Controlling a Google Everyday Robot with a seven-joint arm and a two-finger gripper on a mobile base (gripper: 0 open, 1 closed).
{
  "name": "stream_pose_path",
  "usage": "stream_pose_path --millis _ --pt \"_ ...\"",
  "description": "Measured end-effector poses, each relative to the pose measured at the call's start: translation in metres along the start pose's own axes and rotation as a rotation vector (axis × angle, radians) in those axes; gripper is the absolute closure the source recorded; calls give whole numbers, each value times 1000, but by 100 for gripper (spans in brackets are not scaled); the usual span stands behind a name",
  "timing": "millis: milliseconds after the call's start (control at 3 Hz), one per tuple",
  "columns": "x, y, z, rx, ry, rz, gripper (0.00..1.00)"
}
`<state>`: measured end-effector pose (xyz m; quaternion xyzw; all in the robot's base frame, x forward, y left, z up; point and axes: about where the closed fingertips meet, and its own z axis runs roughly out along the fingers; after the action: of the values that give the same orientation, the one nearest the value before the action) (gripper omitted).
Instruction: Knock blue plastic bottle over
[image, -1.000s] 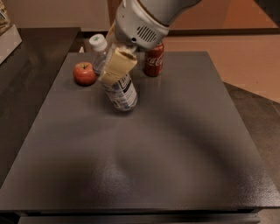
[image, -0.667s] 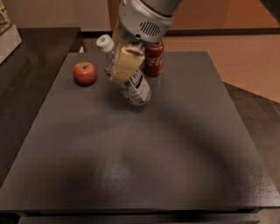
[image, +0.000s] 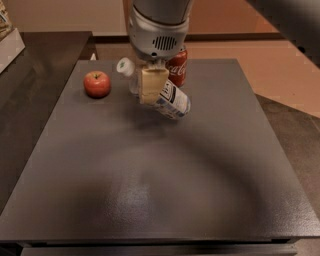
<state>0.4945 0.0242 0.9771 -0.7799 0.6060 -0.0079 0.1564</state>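
The blue plastic bottle (image: 172, 101) leans far over near the back middle of the dark grey table (image: 165, 175). Its white cap (image: 125, 66) points up and to the left, and its base points down to the right, close to the table top. My gripper (image: 152, 87) comes down from the grey wrist above and sits across the bottle's middle, hiding part of it. The bottle is held up by the gripper.
A red Coca-Cola can (image: 177, 67) stands upright just behind the gripper and bottle. A red apple (image: 97, 83) sits to the left of the bottle. A darker counter runs along the left, and there is floor to the right.
The bottle has tipped further over, with its base swinging right. The gripper moved slightly to the right with it. The can and apple have not moved.
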Motion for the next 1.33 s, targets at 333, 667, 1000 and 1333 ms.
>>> stream_pose_path --millis 333,667,1000,1333 --pt "-4 9 15 -10 91 -81 100" --pt "-14 21 28 -8 148 -167 100" --pt "-28 34 42 -11 182 -249 82" --pt "-41 46 54 -10 201 -304 59"
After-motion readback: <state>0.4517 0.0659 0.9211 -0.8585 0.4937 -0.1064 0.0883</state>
